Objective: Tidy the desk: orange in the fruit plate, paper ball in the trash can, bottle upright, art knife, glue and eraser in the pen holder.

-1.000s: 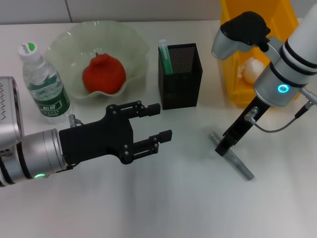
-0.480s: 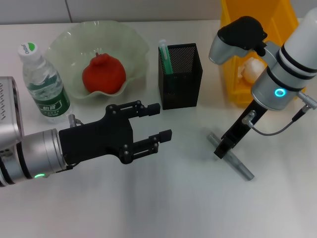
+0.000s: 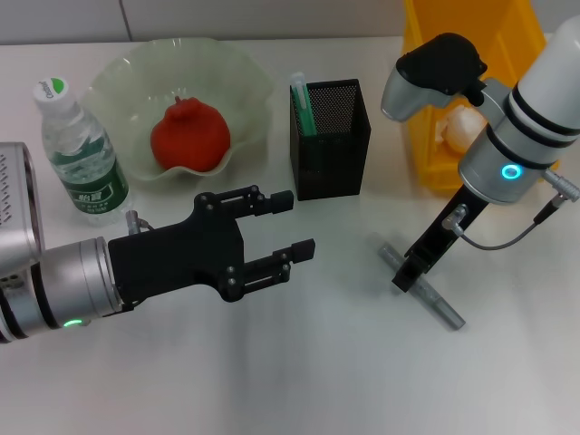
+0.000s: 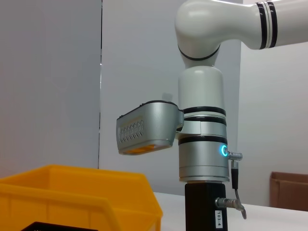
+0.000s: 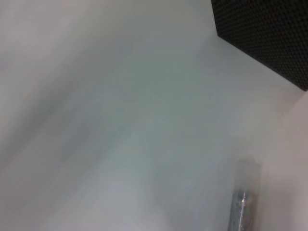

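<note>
Glue (image 3: 424, 287): grey stick flat on bench (image 3: 326, 362), under right pincer (image 3: 405, 275), whose spread cannot be told. Risk: off-centre closing rolls it away. Pen holder (image 3: 330, 138), holding art knife (image 3: 301, 101), stands beyond. Left pincer (image 3: 288, 228) hovers wide, empty, well apart.

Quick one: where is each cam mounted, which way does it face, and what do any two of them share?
Head: on the robot's head, looking down at the desk; shows the left end effector and the right end effector at the glue.
Left wrist: on the left arm, facing sideways at the right arm and trash can.
Right wrist: on the right arm, close over the desk; no own parts visible.
Shared: head and right wrist both show the glue and pen holder.
</note>
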`<state>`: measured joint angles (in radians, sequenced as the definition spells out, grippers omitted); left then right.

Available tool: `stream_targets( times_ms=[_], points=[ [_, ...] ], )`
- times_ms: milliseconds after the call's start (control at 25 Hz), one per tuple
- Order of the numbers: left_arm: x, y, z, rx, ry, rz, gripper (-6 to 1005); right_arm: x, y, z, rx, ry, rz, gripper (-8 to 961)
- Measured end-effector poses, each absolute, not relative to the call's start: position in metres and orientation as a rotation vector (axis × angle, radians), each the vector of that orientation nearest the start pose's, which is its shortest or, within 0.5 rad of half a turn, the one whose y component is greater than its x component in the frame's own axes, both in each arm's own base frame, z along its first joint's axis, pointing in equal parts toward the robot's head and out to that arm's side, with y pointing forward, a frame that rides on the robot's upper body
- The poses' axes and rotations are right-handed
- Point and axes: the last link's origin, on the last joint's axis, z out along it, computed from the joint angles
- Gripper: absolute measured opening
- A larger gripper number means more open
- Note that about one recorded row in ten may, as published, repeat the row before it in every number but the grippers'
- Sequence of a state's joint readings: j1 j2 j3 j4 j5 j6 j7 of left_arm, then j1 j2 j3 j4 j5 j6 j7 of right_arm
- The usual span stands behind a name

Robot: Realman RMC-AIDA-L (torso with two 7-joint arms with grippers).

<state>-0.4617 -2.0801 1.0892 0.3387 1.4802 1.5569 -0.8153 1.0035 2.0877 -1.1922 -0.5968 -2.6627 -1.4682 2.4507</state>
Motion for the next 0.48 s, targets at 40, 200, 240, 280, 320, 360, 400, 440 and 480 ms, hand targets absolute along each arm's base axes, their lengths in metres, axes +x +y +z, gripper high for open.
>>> stream_targets(
  times_ms=[40,200,240,280,320,360,400,440,480],
  points=[
    [-0.2520,0.2815,-0.0572,-2.689,-0.221,-1.006,633,0.1887,0.3774,-0.0600,-2.721,1.138,-0.762,354],
    [-0.2519,0.2814,-0.0571,-2.689,-0.220,-1.007,633,0.1895,0.3764,-0.0608,-2.719,1.121,-0.789,335],
    [-0.2519,0.2814,-0.0571,-2.689,-0.220,-1.007,634,0.1895,0.3763,-0.0609,-2.719,1.120,-0.791,330],
    [-0.2519,0.2814,-0.0571,-2.689,-0.220,-1.007,634,0.1895,0.3762,-0.0609,-2.719,1.120,-0.792,325],
    [-0.2520,0.2813,-0.0571,-2.689,-0.220,-1.007,634,0.1895,0.3763,-0.0609,-2.719,1.120,-0.792,320],
    [-0.2522,0.2811,-0.0571,-2.689,-0.221,-1.006,634,0.1894,0.3763,-0.0609,-2.719,1.120,-0.792,316],
    [-0.2522,0.2811,-0.0571,-2.689,-0.221,-1.006,634,0.1893,0.3763,-0.0609,-2.719,1.121,-0.792,311],
    [-0.2523,0.2811,-0.0571,-2.688,-0.221,-1.006,634,0.1892,0.3764,-0.0609,-2.719,1.120,-0.792,305],
    [-0.2524,0.2810,-0.0571,-2.688,-0.222,-1.006,635,0.1891,0.3764,-0.0609,-2.719,1.119,-0.792,299]
  ],
)
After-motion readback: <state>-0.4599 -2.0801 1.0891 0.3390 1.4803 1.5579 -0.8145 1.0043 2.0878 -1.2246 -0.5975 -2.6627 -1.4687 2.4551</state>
